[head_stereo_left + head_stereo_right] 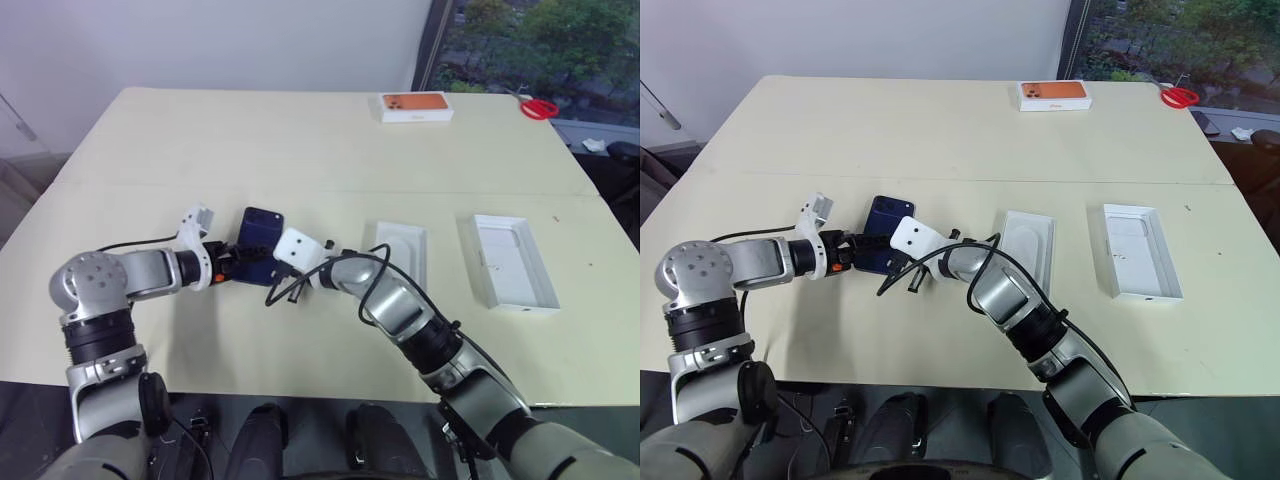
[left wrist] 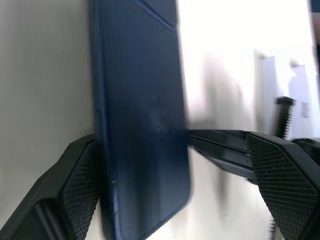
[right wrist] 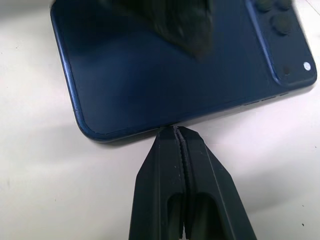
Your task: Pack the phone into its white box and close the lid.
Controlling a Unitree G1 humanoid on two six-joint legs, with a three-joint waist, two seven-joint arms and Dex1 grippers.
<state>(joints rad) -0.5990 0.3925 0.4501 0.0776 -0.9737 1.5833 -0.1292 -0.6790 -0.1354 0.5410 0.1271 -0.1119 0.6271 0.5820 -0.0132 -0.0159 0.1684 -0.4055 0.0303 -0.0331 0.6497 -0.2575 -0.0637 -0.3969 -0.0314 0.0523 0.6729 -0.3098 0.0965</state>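
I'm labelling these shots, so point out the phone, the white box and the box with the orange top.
phone [image 1: 887, 216]: right eye view, on its glossy dark back.
white box [image 1: 1167, 270]: right eye view, on its right wall.
box with the orange top [image 1: 1054, 90]: right eye view, on its orange face.

orange-topped box [image 1: 416, 106], red scissors [image 1: 539, 107], cream table [image 1: 250, 140]

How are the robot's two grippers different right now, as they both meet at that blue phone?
The left gripper stands wide open, one finger against the phone; the right gripper is shut tight, fingers pressed together. The left straddles the phone's end, while the right only touches its long edge with its tip. Both are black and work the same phone on the table.
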